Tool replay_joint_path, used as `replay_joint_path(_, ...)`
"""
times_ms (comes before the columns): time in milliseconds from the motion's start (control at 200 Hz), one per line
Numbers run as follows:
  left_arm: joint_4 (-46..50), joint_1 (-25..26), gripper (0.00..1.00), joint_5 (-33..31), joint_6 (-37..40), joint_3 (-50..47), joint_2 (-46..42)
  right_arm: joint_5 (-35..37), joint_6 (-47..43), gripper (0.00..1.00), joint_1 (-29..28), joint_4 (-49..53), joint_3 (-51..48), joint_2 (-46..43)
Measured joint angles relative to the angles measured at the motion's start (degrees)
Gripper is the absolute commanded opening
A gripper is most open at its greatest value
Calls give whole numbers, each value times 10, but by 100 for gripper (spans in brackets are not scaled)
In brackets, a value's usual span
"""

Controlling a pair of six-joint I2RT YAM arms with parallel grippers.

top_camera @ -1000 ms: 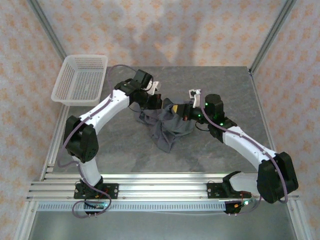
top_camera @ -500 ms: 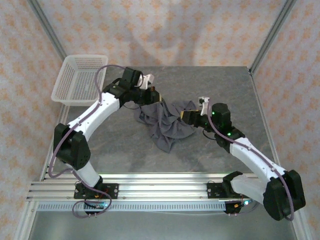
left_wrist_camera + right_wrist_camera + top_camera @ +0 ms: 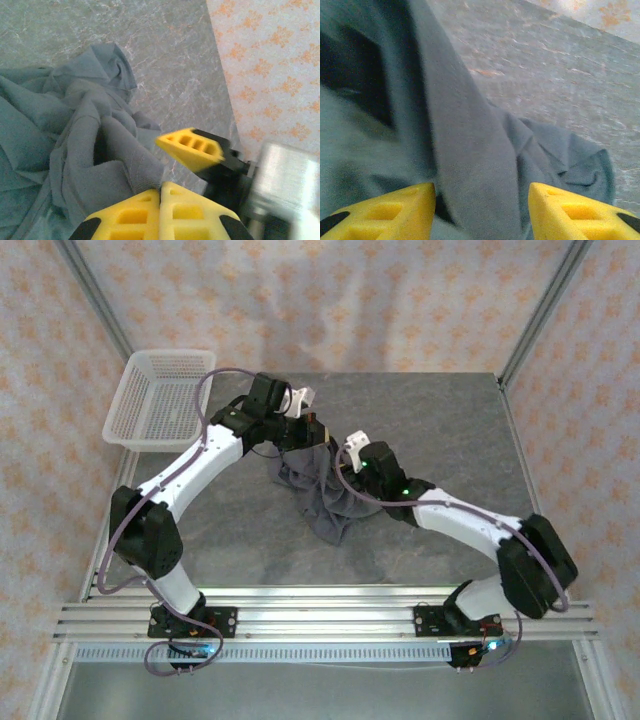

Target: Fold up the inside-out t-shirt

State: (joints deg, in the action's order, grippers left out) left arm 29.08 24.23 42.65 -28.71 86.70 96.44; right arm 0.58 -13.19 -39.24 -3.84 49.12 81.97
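The left gripper (image 3: 161, 187) is closed, its two yellow fingers pressed together on a bunched fold of the inside-out t-shirt (image 3: 75, 125); the cloth rises in a thick ridge straight from the fingertips. Just beside that pinch, one yellow finger of the other arm hangs close to the cloth.

The right gripper (image 3: 481, 200) has its jaws standing apart, with a long raised ridge of grey cloth running between them (whether the fingers touch it cannot be told).

Seen from above, both grippers meet at the far side of the garment, the left arm reaching in from the left edge of the table (image 3: 450, 420) and the right arm from the near right corner. The t-shirt is a crumpled dark slate-grey heap near the middle of the table, its far part gathered up at the grippers and a loose point trailing towards the near edge.

A white mesh basket (image 3: 160, 400) stands at the far left corner, well apart from the shirt.
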Motion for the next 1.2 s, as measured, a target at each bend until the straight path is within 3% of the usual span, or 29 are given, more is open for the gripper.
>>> replay_joint_path(110,2,0,0,-1,1,4,2,57,-26,33,2,0,24,39)
replay_joint_path(215,15,-3,0,-11,7,6,2,68,-7,33,22,5,26,36)
replay_joint_path(330,30,-14,0,-16,20,6,2,-7,64,32,96,51,30,24)
replay_joint_path(455,46,-27,0,-18,32,6,2,-89,137,24,172,121,47,28)
replay_joint_path(670,83,-31,0,-63,64,9,2,-171,201,0,186,205,59,30)
replay_joint_path(851,122,-34,0,-193,108,9,3,-263,219,0,205,220,63,-36)
replay_joint_path(1001,99,-39,0,-204,109,2,3,-392,249,0,209,200,101,-66)
replay_joint_path(1161,45,-50,22,-203,93,-37,5,-431,259,0,150,196,128,-39)
replay_joint_path(1201,26,-56,29,-207,83,-58,3,-429,259,8,117,196,130,-24)
